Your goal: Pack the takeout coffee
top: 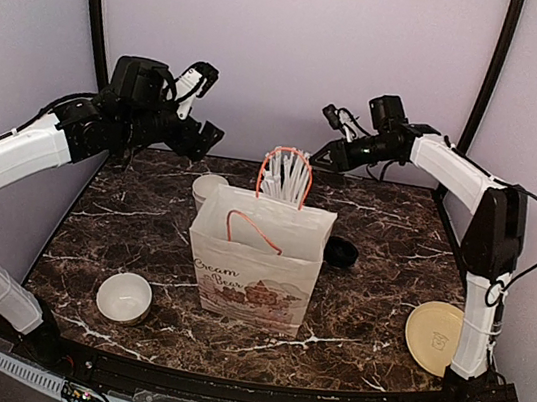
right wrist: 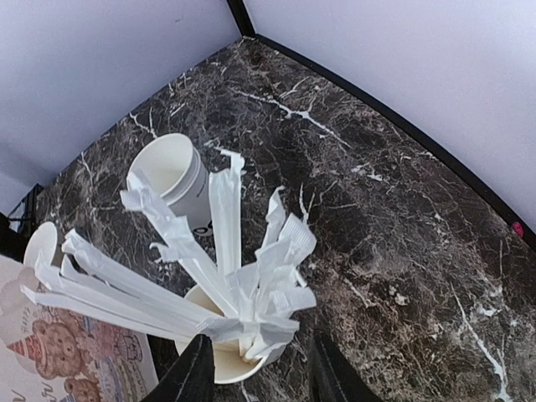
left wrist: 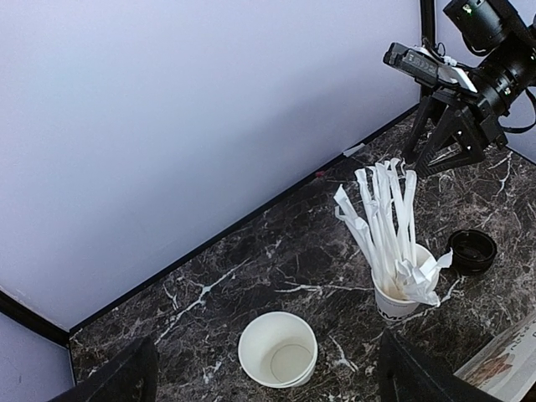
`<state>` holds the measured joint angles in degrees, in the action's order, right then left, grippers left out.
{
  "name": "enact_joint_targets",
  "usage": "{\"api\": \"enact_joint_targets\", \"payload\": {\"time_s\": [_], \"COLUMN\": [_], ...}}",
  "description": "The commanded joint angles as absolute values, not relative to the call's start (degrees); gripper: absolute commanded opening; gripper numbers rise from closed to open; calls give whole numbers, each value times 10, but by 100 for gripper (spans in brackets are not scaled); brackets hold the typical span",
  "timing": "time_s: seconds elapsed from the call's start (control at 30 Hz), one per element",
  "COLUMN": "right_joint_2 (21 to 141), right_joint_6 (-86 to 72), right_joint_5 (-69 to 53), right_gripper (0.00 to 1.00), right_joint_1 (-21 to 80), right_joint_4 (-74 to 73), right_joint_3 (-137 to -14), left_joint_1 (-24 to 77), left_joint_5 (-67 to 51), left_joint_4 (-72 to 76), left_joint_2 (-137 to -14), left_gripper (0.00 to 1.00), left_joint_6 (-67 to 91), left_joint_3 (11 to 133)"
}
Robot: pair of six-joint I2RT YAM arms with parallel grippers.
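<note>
A white paper cup (top: pixel 208 190) with dark lettering stands open and lidless behind the bag's left corner; it also shows as the cup (left wrist: pixel 277 348) and the cup (right wrist: pixel 172 172). One black lid (top: pixel 341 252) lies alone right of the bag, the same lid (left wrist: pixel 471 249). My left gripper (top: pixel 206 109) hovers high at the back left, wide open and empty, and its view (left wrist: pixel 268 368) looks down on the open cup. My right gripper (top: pixel 327 137) hangs above the cup of straws (top: pixel 287 176). Its fingers (right wrist: pixel 197 373) stand apart, with straw tips showing between them.
A white paper bag (top: pixel 258 260) with a bear print and orange handles stands open mid-table. A low white bowl (top: pixel 124 298) sits front left, a pale yellow disc (top: pixel 433 336) front right. The straws cup (right wrist: pixel 226 360) stands just behind the bag. Walls close the back.
</note>
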<state>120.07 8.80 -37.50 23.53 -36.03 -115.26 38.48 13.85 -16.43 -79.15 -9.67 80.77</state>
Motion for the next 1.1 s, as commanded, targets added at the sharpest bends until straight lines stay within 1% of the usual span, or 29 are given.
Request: {"api": "enact_joint_targets", "payload": {"time_s": [0.0, 0.17, 0.2, 0.23, 0.3, 0.33, 0.5, 0.7, 0.93, 1.07], "right_joint_2": [1226, 1240, 1242, 1243, 1241, 1238, 1203, 1147, 1082, 1053], "right_joint_6": [65, 57, 55, 54, 51, 50, 55, 50, 56, 69], "right_joint_5": [-378, -373, -373, -373, -375, -375, -381, -380, -373, -366], "right_gripper": [35, 34, 32, 28, 17, 15, 13, 0, 0, 0], "right_joint_1": [232, 232, 232, 232, 232, 232, 232, 234, 239, 242], "right_joint_4": [-332, -331, -330, -328, -328, -327, -319, -307, -302, -319], "right_joint_3": [-1183, -1193, -1194, -1193, -1190, -1188, -1153, -1112, -1096, -1108], "left_joint_1": [379, 378, 378, 378, 377, 378, 377, 377, 377, 376], "left_joint_5": [129, 127, 126, 125, 124, 124, 122, 119, 114, 121], "left_joint_4": [-161, -163, -162, -162, -164, -164, -165, -160, -151, -151], "left_joint_2": [-787, -780, -780, -778, -778, -777, -775, -780, -785, -786], "left_gripper": [93, 93, 93, 93, 93, 93, 93, 93, 93, 93], "left_joint_6": [-88, -86, -85, -85, -84, -82, -81, -81, -91, -98], "left_joint_3": [818, 812, 809, 807, 806, 806, 803, 802, 803, 803]}}
